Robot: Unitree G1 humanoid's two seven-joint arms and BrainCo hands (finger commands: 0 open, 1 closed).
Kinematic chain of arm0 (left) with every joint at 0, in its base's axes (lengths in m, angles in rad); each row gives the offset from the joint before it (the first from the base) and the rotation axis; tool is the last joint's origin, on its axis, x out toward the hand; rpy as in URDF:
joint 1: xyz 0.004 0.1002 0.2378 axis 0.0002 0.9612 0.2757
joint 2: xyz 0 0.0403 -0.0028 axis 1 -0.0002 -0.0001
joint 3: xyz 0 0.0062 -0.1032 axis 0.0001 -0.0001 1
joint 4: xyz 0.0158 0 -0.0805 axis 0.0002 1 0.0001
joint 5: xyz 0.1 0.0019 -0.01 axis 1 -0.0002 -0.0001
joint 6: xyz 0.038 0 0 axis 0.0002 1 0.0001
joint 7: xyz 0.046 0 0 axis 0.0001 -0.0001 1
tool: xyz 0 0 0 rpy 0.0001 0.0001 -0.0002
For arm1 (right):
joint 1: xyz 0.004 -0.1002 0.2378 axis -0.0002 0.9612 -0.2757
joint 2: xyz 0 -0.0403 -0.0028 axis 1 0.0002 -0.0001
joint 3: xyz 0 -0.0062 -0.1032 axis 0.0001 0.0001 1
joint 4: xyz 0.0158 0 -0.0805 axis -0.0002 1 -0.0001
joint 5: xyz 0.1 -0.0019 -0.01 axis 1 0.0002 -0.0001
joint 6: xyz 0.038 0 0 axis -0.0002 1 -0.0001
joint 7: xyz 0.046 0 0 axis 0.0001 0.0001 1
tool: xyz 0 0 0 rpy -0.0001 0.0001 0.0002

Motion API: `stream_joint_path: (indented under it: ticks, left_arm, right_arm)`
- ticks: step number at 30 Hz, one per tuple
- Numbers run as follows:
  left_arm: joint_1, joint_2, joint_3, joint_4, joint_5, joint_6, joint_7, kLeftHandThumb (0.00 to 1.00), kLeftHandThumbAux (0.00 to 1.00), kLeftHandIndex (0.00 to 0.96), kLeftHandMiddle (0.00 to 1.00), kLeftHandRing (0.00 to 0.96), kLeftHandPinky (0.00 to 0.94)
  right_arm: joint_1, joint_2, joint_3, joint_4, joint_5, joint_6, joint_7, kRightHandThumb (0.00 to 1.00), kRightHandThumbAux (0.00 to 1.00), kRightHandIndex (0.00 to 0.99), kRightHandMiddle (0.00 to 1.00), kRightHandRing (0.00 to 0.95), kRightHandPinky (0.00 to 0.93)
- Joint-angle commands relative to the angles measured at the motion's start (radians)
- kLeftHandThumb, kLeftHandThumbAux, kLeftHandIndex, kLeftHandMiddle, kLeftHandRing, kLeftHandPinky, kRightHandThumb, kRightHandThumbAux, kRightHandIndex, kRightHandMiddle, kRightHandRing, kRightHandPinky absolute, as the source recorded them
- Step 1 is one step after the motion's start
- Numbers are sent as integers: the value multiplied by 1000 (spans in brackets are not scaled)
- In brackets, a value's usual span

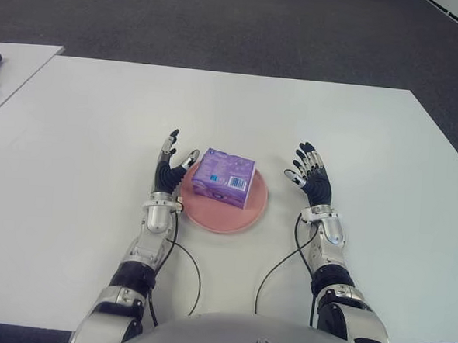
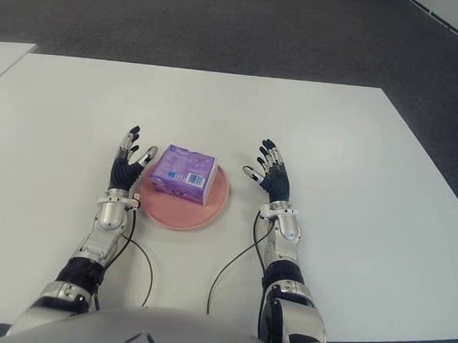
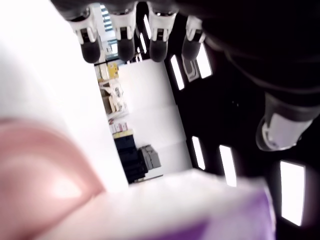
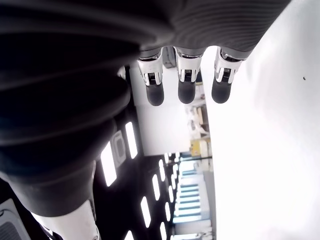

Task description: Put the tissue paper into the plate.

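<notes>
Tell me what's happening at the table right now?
The purple tissue pack already sits on the pink plate on the white table. Neither hand holds it. The left hand is open just left of the pack, and the right hand is open to the plate's right.

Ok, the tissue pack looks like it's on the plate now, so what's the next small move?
Probably just draw both hands back toward the body. The purple tissue pack already sits on the pink plate, and neither hand holds anything: the left hand is open beside the pack's left side, the right hand open to the right of the plate. Pull the left one away sideways first, since it is close to the pack.
</notes>
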State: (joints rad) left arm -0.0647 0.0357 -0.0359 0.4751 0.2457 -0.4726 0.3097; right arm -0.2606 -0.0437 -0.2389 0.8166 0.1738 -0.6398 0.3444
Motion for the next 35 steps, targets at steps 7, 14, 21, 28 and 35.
stream_joint_path:
  ticks: [7,14,21,28,35]
  left_arm:
    - [68,-11,-25,-50,6,39,-9,0,433,0,0,0,0]
    - [76,-16,-26,-42,14,26,8,0,430,0,0,0,0]
    - [82,-17,-26,-40,-1,16,-10,0,424,0,0,0,0]
    - [85,-24,-27,-47,-11,19,-14,0,424,0,0,0,0]
    - [87,-27,-25,-53,-10,20,-11,0,421,0,0,0,0]
  right_arm:
    - [118,22,-6,54,24,30,8,33,833,46,19,13,71]
    - [116,19,-9,55,26,34,11,33,833,46,19,13,71]
    - [116,14,-13,54,29,37,17,33,833,46,19,13,71]
    - [115,11,-15,54,33,39,21,33,833,46,19,13,71]
    - [114,7,-15,53,37,42,24,33,833,46,19,13,71]
